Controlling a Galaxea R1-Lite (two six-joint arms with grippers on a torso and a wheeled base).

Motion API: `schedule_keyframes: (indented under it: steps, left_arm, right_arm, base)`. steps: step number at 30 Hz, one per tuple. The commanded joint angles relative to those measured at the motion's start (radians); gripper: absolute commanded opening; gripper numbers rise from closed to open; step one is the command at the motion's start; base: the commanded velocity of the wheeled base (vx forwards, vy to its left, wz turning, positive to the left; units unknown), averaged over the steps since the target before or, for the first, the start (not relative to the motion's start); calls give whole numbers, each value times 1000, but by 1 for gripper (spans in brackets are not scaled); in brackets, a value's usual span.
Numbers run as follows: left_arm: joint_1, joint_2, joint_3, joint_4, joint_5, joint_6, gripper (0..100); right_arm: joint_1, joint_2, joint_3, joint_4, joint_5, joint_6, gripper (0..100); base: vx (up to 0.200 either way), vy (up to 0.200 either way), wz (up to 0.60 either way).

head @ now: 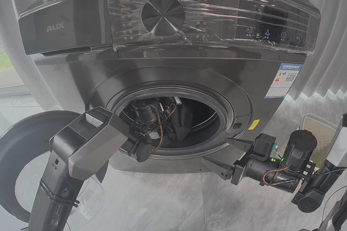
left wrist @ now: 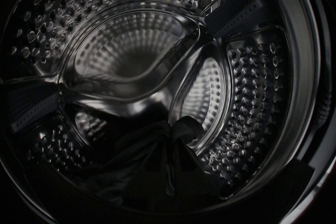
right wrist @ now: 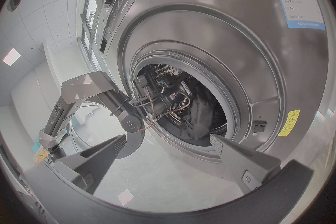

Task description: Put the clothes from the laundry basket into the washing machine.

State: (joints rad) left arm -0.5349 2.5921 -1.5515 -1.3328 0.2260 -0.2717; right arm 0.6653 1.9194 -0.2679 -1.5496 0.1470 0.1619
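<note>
The grey front-loading washing machine (head: 173,62) stands with its round door (head: 21,156) swung fully open to the machine's left side, low over the pale tiled floor (head: 162,199). The left arm (head: 90,141) runs up from in front of the door and enters the machine's opening, so that the left hand (head: 168,110) sits inside the mouth of the drum (left wrist: 245,95). That hand is nearly closed, gripping cloth. A dark garment (head: 182,120) shows inside the machine's opening just beside the left wrist. In the left wrist view it is held between the left hand's fingertips in the drum, with one fold rising to a peak against the dimpled steel wall. The right hand (head: 215,150) is outside the machine, in front of the lower right edge of the opening. Its two dark pointed fingers (right wrist: 241,158) are spread wide and hold nothing. A yellow sticker (head: 254,124) sits on the machine's front just right of the opening, above that hand, and a blue-and-white label (head: 283,80) is higher on the same side. The machine's control panel, with its round dial (head: 162,14), is covered in crinkled clear film. To the machine's right, behind the right arm, stands a pale perforated basket (head: 318,125); its contents are hidden.
</note>
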Motion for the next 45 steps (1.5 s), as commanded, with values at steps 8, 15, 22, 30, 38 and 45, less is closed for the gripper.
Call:
schedule_keyframes:
  steps: [8, 15, 22, 30, 38, 45]
  left_arm:
    - [65, 74, -157, 37, 6, 32, 0]
    - [70, 72, -148, 37, 6, 31, 100]
    - [36, 40, 47, 32, 6, 34, 100]
    - [6, -3, 344, 47, -14, 37, 100]
    - [3, -1, 413, 70, -51, 37, 100]
    - [-7, 26, 396, 73, -68, 37, 100]
  right_arm:
    - [2, 0, 2, -1, 2, 1, 100]
    - [3, 0, 2, -1, 2, -1, 100]
    - [2, 1, 2, -1, 2, -1, 100]
    - [3, 1, 2, -1, 2, -1, 100]
    - [8, 1, 2, 0, 2, -1, 100]
    - [10, 1, 1, 0, 2, 1, 100]
  base:
    - [0, 0, 0]
    - [0, 0, 0]
    - [0, 0, 0]
    - [0, 0, 0]
    - [0, 0, 0]
    - [0, 0, 0]
